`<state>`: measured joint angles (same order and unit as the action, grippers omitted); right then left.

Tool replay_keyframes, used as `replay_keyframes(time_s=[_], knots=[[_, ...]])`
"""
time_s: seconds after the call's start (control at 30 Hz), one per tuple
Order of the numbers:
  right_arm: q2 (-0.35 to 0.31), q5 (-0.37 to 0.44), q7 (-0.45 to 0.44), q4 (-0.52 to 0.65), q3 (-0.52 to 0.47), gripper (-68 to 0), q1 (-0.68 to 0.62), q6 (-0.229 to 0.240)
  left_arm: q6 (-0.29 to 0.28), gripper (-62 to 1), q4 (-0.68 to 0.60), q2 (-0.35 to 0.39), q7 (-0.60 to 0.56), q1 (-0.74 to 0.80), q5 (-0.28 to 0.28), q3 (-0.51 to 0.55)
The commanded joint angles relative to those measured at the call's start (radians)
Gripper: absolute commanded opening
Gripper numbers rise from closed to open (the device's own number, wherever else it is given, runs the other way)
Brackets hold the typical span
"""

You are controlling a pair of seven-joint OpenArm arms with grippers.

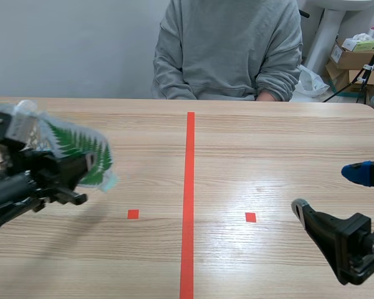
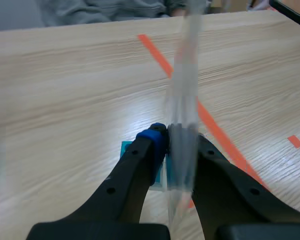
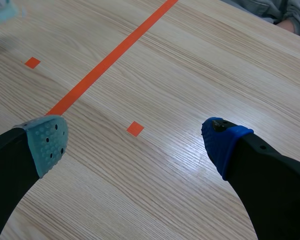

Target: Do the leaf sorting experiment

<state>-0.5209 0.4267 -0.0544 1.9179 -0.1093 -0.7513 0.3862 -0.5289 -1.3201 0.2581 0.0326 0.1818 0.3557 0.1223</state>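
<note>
Table: pale wood-grain table [image 1: 268, 156]; you see an orange-red tape line [image 1: 189, 199] running down its middle, away from the robot.
Leaf sheet: clear sheet with a green fern-like leaf [image 1: 75, 149], blurred, on the left side of the tape line. It is held up off the table with a faint shadow beneath. In the left wrist view you see it edge-on [image 2: 186, 95], rising upright from between the fingers.
Left gripper: left gripper [image 1: 87, 165] [image 2: 177, 142] is clamped on the lower edge of the leaf sheet; a blue pad [image 2: 155, 139] presses one face.
Right gripper: right gripper [image 1: 327, 190] [image 3: 136, 145] hangs over the right side of the table, well apart from the sheet. Its fingers are spread wide, nothing between them; one pad is grey-green [image 3: 47, 142], one blue [image 3: 224, 145].
Marks: two small orange-red squares, left square [image 1: 133, 213] and right square [image 1: 250, 217], one on each side of the line.
Far side: person in a grey sweatshirt [image 1: 227, 50] sits across from you; cardboard boxes [image 1: 352, 59] stand behind, at the right.
</note>
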Motion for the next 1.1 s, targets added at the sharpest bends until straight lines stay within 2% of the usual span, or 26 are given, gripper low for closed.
replay_keyframes(time_s=[0.0,0.1,0.17,0.43,0.77,1.07], knots=[[0.000,0.003,-0.011,0.013,-0.009,-12.8,0.006,0.000,-0.010,-56.8,0.008,0.009,-0.017,0.006,0.031,0.032],[0.000,0.003,-0.012,0.013,-0.009,-12.8,0.006,0.000,-0.002,-56.9,0.014,0.009,-0.017,0.032,0.038,0.111],[0.000,0.003,-0.011,0.013,-0.009,-12.8,0.009,0.000,0.033,-56.9,0.020,0.009,-0.016,0.034,0.038,0.141],[0.001,0.003,0.007,0.013,-0.009,-12.8,0.037,0.002,0.150,-56.9,0.106,0.009,-0.014,-0.039,-0.021,0.148],[0.000,0.003,0.008,0.013,-0.009,-12.8,0.037,0.003,0.184,-56.9,0.292,0.009,-0.029,-0.179,-0.068,0.148],[0.000,0.003,0.007,0.013,-0.009,-12.8,0.037,0.003,0.198,-56.7,0.320,0.008,-0.035,-0.213,-0.068,0.148]])
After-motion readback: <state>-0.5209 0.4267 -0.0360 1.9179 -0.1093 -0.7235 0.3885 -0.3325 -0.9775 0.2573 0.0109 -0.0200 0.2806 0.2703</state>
